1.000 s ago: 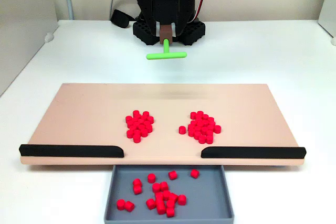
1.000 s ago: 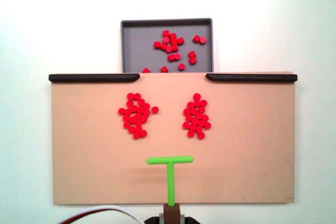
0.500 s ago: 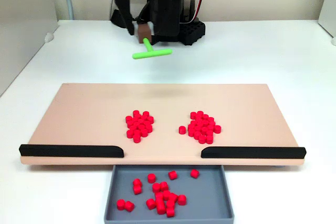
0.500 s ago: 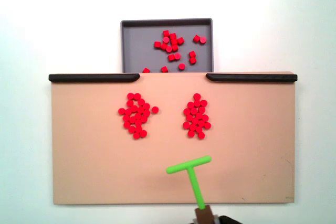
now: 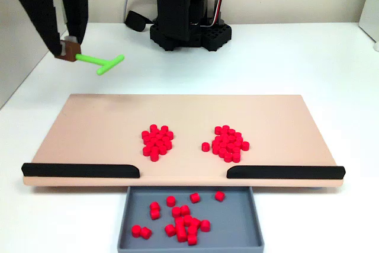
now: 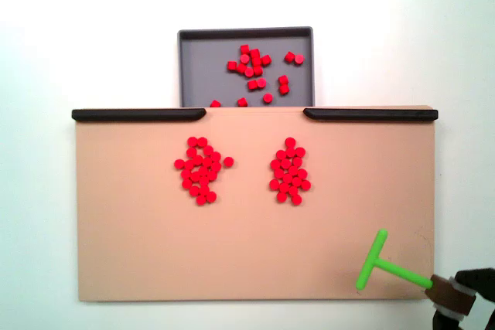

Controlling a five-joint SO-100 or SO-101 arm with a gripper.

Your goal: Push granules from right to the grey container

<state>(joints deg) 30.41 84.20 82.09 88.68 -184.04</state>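
Claw [image 5: 70,51] gripping green T-stick [image 5: 102,62], granules [image 6: 203,169] well apart

Two clusters of small bright red cylindrical granules [image 5: 157,142] [image 6: 200,170] lay on the tan board, side by side and apart, with one pellet just beside the cluster at right in the front fixed view. Both lay well away from the gripper [image 5: 66,50] [image 6: 452,301], which stood off near a far corner of the board. The shallow rectangular grey container [image 5: 133,217] [image 6: 203,75], farther still from the gripper, sat against the opposite long edge and held loose granules.
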